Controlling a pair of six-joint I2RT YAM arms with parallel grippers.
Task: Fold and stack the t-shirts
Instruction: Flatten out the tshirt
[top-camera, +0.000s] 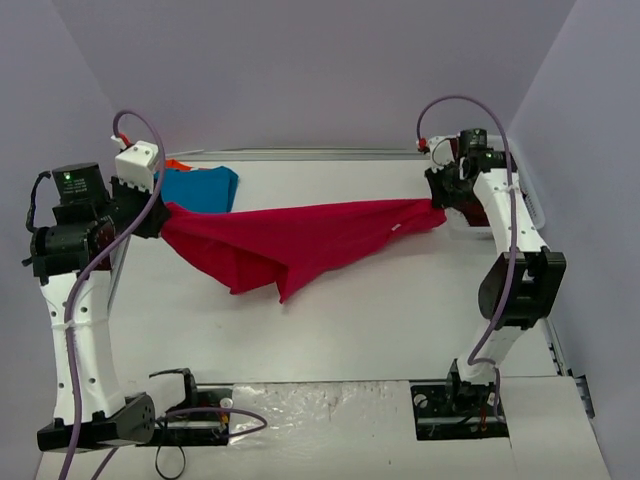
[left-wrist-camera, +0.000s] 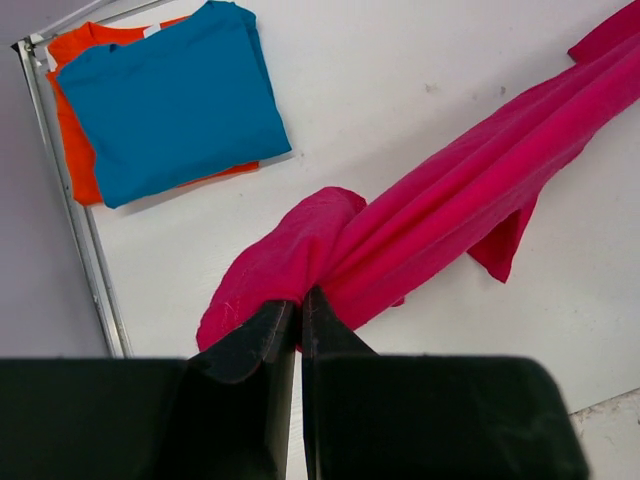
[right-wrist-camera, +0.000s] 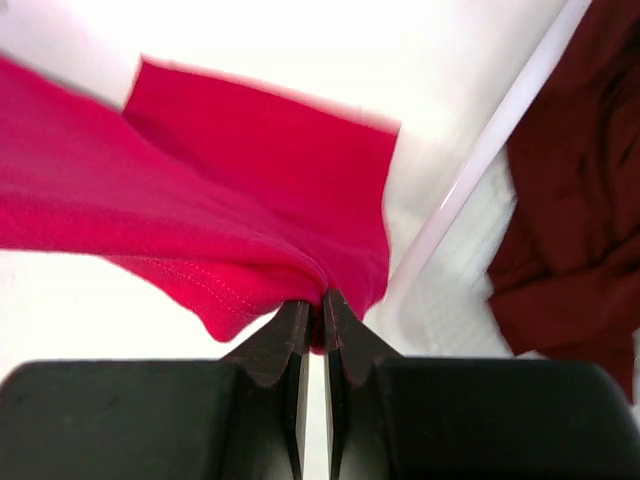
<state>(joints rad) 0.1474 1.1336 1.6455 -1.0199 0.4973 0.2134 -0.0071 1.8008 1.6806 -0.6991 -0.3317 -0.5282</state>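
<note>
The bright crimson-pink cloth t-shirt hangs stretched between two raised arms, left jaws clenched on it beside the folded blue cloth t-shirt, right jaws likewise.

Robot lab cell: plain grey walls round a white table w/ left arm & right arm bolted on.

White table, folded orange t-shirt at far-left corner (blue t-shirt stacked on it), white basket at right edge
</note>
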